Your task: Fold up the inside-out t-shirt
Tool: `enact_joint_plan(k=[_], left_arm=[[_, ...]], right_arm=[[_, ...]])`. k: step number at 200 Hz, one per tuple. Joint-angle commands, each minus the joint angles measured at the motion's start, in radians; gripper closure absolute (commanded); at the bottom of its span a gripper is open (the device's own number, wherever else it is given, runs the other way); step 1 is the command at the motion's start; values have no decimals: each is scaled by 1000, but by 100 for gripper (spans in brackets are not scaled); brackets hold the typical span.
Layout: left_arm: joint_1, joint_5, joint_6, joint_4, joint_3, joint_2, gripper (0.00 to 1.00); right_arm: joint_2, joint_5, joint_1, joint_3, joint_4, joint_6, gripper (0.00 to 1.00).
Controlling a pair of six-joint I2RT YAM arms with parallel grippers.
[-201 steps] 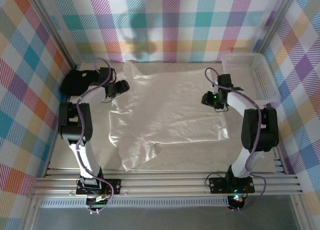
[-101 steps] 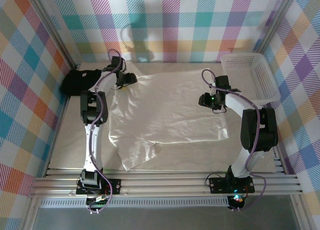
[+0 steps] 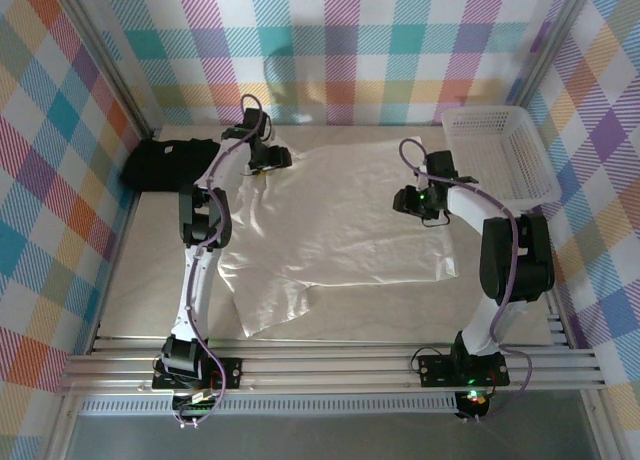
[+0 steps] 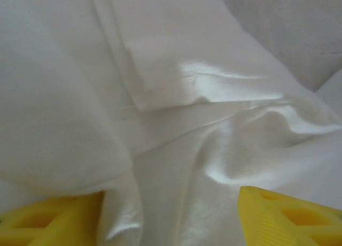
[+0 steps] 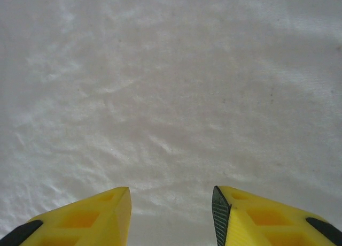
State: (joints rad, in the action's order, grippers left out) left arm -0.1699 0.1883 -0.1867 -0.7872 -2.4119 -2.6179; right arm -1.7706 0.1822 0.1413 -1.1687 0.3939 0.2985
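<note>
A pale table (image 3: 130,290) stands inside bright checked walls (image 3: 350,40). The white t-shirt (image 3: 340,230) lies spread under the left gripper (image 3: 273,161), jaws released over its far edge, and under the right gripper (image 3: 405,202), also released. A white basket (image 3: 484,111) sits right of the right gripper, and a black t-shirt (image 3: 160,163) lies left of the left gripper.

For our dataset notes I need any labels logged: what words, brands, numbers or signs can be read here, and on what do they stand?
None: there is no readable text in these pictures.
The white t-shirt is plain, with no print or tag showing.
The black t-shirt, white basket and checked walls bear no lettering.
The green light on the right arm is a lamp, not a sign.
</note>
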Motion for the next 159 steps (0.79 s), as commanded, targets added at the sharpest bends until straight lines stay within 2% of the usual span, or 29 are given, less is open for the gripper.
enact_joint_plan(k=[1, 44, 70, 101, 121, 140, 159], left_arm=[[52, -55, -2, -55, 82, 45, 32], [124, -64, -16, -47, 101, 48, 32], [127, -15, -23, -29, 57, 46, 31], [127, -10, -26, -28, -4, 50, 29], [126, 15, -32, -22, 6, 89, 28], [116, 60, -53, 45, 134, 201, 28], [95, 90, -95, 213, 415, 391, 28]], right_arm=[[-24, -16, 5, -26, 43, -15, 55], [-29, -27, 6, -29, 58, -16, 55], [-44, -33, 6, -37, 68, -11, 54], [-45, -26, 6, -44, 81, -4, 54], [-31, -23, 7, -38, 90, -7, 54], [-6, -86, 7, -24, 140, 17, 54], [58, -176, 6, 25, 194, 38, 54]])
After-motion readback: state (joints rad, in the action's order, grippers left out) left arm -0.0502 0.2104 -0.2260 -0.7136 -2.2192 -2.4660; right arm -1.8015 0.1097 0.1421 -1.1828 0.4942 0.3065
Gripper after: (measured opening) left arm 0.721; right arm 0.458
